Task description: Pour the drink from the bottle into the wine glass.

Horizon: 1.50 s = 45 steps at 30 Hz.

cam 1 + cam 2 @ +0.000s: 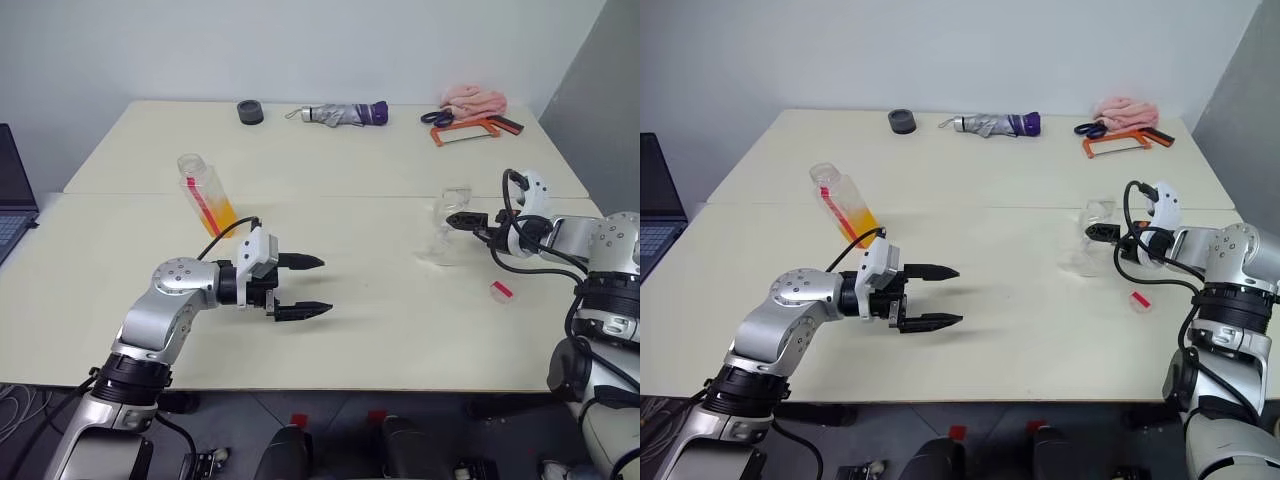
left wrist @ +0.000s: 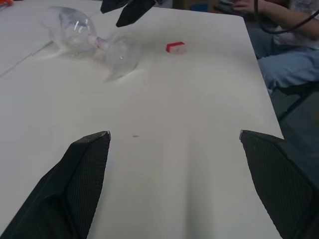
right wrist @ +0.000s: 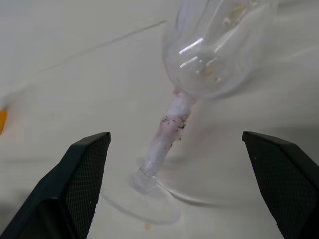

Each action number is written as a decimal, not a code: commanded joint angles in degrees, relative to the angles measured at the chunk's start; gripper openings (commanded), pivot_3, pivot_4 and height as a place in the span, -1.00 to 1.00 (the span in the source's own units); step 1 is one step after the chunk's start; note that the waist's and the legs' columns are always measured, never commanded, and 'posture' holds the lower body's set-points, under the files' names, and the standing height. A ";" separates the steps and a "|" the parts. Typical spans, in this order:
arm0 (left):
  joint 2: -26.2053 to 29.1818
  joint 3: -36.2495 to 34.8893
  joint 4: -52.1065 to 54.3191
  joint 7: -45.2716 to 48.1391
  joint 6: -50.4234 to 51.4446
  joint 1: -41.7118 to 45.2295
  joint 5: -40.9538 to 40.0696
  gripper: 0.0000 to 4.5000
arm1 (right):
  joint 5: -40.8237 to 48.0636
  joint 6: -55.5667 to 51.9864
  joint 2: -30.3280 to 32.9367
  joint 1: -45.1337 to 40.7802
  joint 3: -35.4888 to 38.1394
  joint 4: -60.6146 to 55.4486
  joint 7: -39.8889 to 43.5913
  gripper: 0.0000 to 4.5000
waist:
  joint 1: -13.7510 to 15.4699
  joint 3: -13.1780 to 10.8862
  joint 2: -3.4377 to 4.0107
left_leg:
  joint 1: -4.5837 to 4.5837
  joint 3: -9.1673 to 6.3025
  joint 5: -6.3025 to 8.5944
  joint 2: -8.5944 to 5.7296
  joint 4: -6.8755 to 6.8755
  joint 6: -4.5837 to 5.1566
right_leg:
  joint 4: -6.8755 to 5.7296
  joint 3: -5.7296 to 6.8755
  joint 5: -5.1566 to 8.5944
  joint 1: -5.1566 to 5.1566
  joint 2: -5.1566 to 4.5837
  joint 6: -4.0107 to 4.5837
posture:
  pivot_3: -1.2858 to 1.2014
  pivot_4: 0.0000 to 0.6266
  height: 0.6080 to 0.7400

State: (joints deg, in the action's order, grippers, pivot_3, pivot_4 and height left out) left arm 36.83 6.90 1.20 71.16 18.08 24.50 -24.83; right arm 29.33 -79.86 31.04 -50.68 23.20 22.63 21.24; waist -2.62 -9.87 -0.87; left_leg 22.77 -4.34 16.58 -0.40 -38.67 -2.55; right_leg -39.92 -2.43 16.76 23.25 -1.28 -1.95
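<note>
Bottle (image 1: 205,196) is stood uncapped, upright, far left on table (image 1: 360,330); cap (image 1: 501,290) lies loose. Right gripper (image 1: 462,219), fingers wide, is lined up beside glass (image 1: 447,225), probably for grasping. Left gripper (image 1: 305,286) is held wide, empty.

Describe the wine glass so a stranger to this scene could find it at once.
On the cream table, look toward the robot's right side, just in front of the right gripper. The wine glass lies there on its side: clear, stemmed and empty. The small red-and-white cap lies nearer the robot; the bottle of orange drink is far left.
</note>
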 commanded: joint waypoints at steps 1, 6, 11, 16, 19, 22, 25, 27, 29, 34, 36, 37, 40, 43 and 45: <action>0.48 0.21 -0.04 1.63 -1.05 1.31 0.63 0.98 | -0.53 4.48 2.41 -4.41 -2.23 7.61 4.78 1.00 | -0.21 0.00 0.01 | 0.00 0.00 0.00 0.01 0.00 0.00 | 0.00 0.00 0.00 0.00 0.00 0.00 | 0.03 -0.52 1.00; -0.45 -0.27 -0.46 1.46 0.33 1.91 0.09 0.98 | -2.68 10.11 3.97 -7.87 -7.64 18.35 12.02 1.00 | -0.49 -0.01 0.00 | 0.02 0.00 0.00 0.02 0.00 0.00 | 0.01 0.02 0.00 0.00 0.00 0.00 | 0.03 -0.52 1.00; -0.56 -0.48 -0.51 1.01 0.29 1.88 0.52 0.98 | -6.06 16.10 3.18 -9.85 -12.99 26.16 17.54 1.00 | -0.53 -0.01 0.01 | 0.03 -0.01 0.00 0.05 -0.01 0.00 | 0.01 0.02 0.00 0.00 -0.02 0.00 | 0.03 -0.52 1.00; -0.63 -0.66 -0.18 0.53 0.37 1.61 0.50 0.98 | -8.48 21.82 1.79 -12.70 -13.51 33.54 18.57 1.00 | -0.63 -0.01 0.01 | 0.01 -0.03 0.00 0.05 -0.02 -0.01 | 0.00 0.01 0.00 0.00 -0.02 0.00 | 0.03 -0.52 1.00; -0.60 -0.78 -0.15 0.21 0.38 1.53 0.56 1.00 | -9.21 23.81 0.94 -13.72 -13.20 36.69 19.23 0.83 | -0.64 -0.01 0.01 | 0.03 -0.04 0.00 0.06 -0.02 -0.01 | 0.00 0.04 0.00 0.00 -0.01 0.00 | 0.03 -0.52 1.00; -0.70 -0.69 -0.39 -0.06 0.22 1.58 0.78 1.00 | -9.63 25.23 0.07 -14.13 -12.72 38.96 19.40 0.42 | -0.64 -0.01 0.01 | 0.02 -0.04 -0.01 0.06 -0.02 -0.01 | 0.00 0.01 0.00 0.00 -0.03 0.00 | 0.03 -0.52 1.00; -0.89 -0.36 -0.32 -0.30 0.06 1.49 1.04 1.00 | -9.75 25.48 -1.09 -13.93 -12.25 39.69 19.58 0.16 | -0.64 -0.01 0.01 | 0.02 -0.08 -0.01 0.06 -0.02 -0.01 | -0.01 0.01 0.00 0.00 -0.02 0.00 | 0.03 -0.52 1.00; -0.92 -0.33 -0.29 -0.52 0.10 1.46 1.10 1.00 | -8.63 25.86 -1.48 -14.46 -10.00 39.68 18.06 -0.12 | -0.64 -0.01 0.01 | 0.01 -0.09 -0.01 0.06 -0.02 -0.01 | -0.01 0.01 0.00 0.00 -0.02 0.00 | 0.03 -0.52 1.00; -0.89 -0.43 -0.18 -0.75 0.18 1.30 1.10 1.00 | -7.70 26.29 -1.67 -15.10 -7.75 39.32 16.42 -0.47 | -0.64 -0.01 0.01 | 0.02 -0.09 -0.01 0.06 -0.02 -0.01 | -0.01 0.02 0.00 0.00 -0.03 0.00 | 0.03 -0.52 1.00; -1.08 -0.67 -0.08 -1.35 0.57 1.11 0.91 1.00 | -5.98 29.58 -3.41 -15.23 -4.99 34.54 14.74 -0.93 | -0.56 -0.01 0.02 | 0.03 -0.11 -0.01 0.07 -0.05 -0.01 | -0.03 0.02 0.00 0.00 -0.06 0.00 | 0.03 -0.52 1.00; -1.38 -0.66 -0.20 -1.67 0.71 1.33 0.87 1.00 | -6.28 35.02 -5.40 -13.93 -4.45 30.28 12.98 -0.93 | -0.64 -0.03 0.05 | 0.04 -0.12 -0.01 0.06 -0.04 -0.02 | -0.03 -0.01 0.00 0.03 -0.06 0.00 | 0.03 -0.52 1.00; -1.49 -0.65 -0.32 -1.80 0.75 1.50 0.88 1.00 | -7.88 40.13 -6.43 -12.56 -5.41 27.71 11.89 -0.93 | -0.67 -0.03 0.05 | 0.04 -0.13 -0.01 0.07 -0.04 -0.02 | -0.04 -0.02 0.00 0.05 -0.06 0.00 | 0.03 -0.52 1.00; -1.73 -0.89 -0.99 -2.31 0.61 2.06 1.12 1.00 | -12.55 55.62 -9.25 -8.36 -7.38 23.33 6.31 -0.93 | -0.70 -0.03 0.05 | 0.04 -0.17 -0.01 0.08 -0.02 -0.02 | -0.05 0.01 0.00 0.06 -0.05 0.00 | 0.03 -0.52 1.00; -2.00 -1.12 -1.95 -2.92 0.28 2.70 1.57 1.00 | -17.84 69.18 -11.16 -3.36 -10.97 20.94 3.54 -0.93 | -0.65 -0.03 0.05 | 0.05 -0.19 -0.01 0.11 -0.03 -0.02 | -0.05 0.00 0.00 0.06 -0.09 -0.01 | 0.03 -0.52 1.00; -2.02 -1.08 -2.18 -2.99 0.11 2.86 1.71 1.00 | -19.78 73.66 -11.82 -1.19 -12.64 20.47 2.88 -0.93 | -0.68 -0.03 0.05 | 0.05 -0.17 -0.01 0.10 -0.04 -0.03 | -0.05 -0.04 -0.01 0.06 -0.13 -0.01 | 0.03 -0.52 1.00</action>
State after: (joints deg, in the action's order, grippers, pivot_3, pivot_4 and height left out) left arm 34.84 6.84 -1.61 68.22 18.81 25.97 -23.32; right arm 11.09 -11.38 19.09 -51.48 11.36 45.97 24.69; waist -3.30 -9.90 -0.81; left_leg 22.82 -4.52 16.57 -0.30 -38.72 -2.58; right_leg -39.98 -2.47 16.76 23.31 -1.41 -1.96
